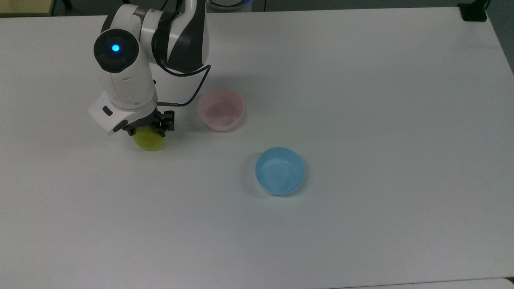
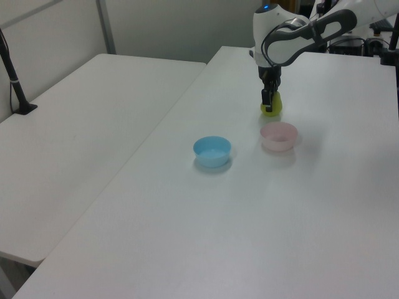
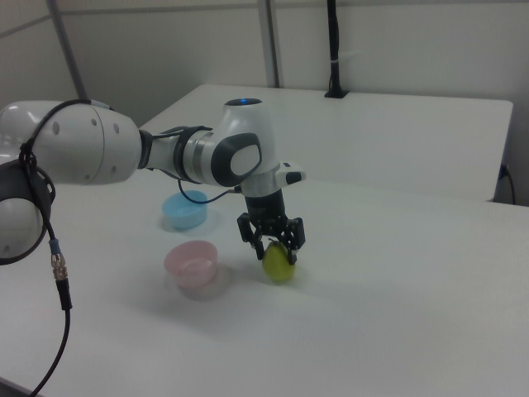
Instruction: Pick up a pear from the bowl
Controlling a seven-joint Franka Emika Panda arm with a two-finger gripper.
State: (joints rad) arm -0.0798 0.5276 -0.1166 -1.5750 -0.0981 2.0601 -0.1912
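The pear (image 3: 278, 263) is gripped in the clenched claw (image 3: 272, 241), low over the counter (image 1: 361, 100); the bowl (image 1: 220, 109), beside the claw, is empty. Judged: pickup done; setting down and release are called for next.

The white table (image 1: 361, 100) carries two bowls. The pink bowl (image 1: 220, 109) stands just beside the fingers (image 1: 168, 120), on the top view's right of them and apart from them. The blue bowl (image 1: 280, 170) sits farther out the same way, lower in the top view and well apart from the fingers. Directly under the fingers, the pear (image 1: 148, 139) looks to rest on the tabletop, though contact is hard to judge. A second table (image 2: 75, 143) adjoins on the left view's left.
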